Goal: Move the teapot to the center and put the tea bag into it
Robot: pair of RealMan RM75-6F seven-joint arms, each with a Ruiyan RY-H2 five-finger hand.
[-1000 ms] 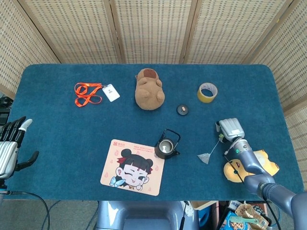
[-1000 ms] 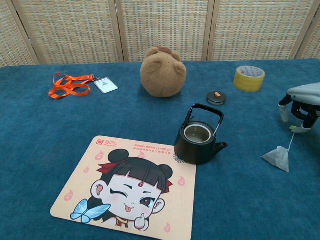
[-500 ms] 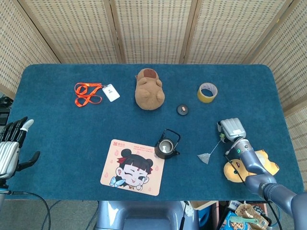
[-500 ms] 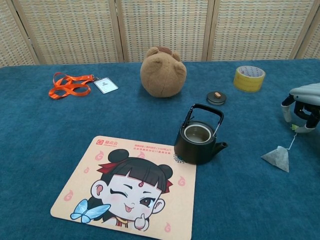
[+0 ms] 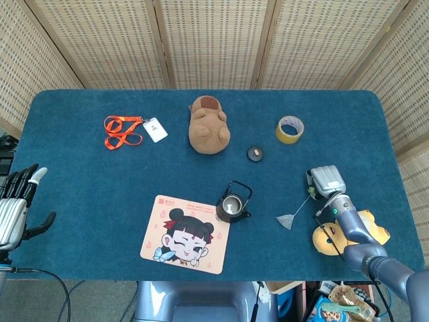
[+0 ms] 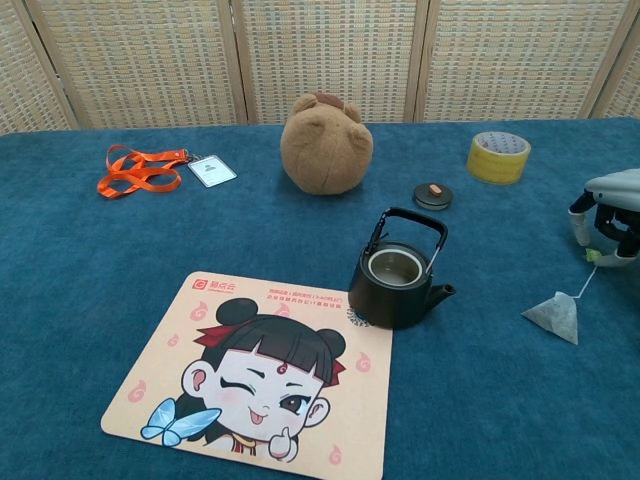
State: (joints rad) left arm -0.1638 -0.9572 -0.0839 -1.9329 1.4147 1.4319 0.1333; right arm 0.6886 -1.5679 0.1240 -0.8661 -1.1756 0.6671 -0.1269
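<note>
The black teapot (image 5: 232, 203) (image 6: 397, 278) stands open-topped near the table's middle, at the upper right corner of the cartoon mat (image 5: 184, 235) (image 6: 250, 380). Its lid (image 5: 255, 153) (image 6: 433, 194) lies apart, farther back. The grey tea bag (image 5: 285, 220) (image 6: 555, 316) rests on the cloth to the right of the pot. Its string runs up to a small green tag at the fingertips of my right hand (image 5: 324, 181) (image 6: 612, 208), which pinches it. My left hand (image 5: 17, 201) hangs at the table's left edge, fingers spread and holding nothing; the chest view does not show it.
A brown plush (image 5: 210, 124) (image 6: 325, 143) sits at the back centre, a yellow tape roll (image 5: 289, 129) (image 6: 498, 157) at the back right, an orange lanyard with badge (image 5: 124, 131) (image 6: 140, 170) at the back left. A yellow toy (image 5: 365, 228) lies under my right forearm.
My right hand has drifted slightly to the right with the tag; the tea bag itself stays on the cloth. The teapot and my left hand have not moved.
</note>
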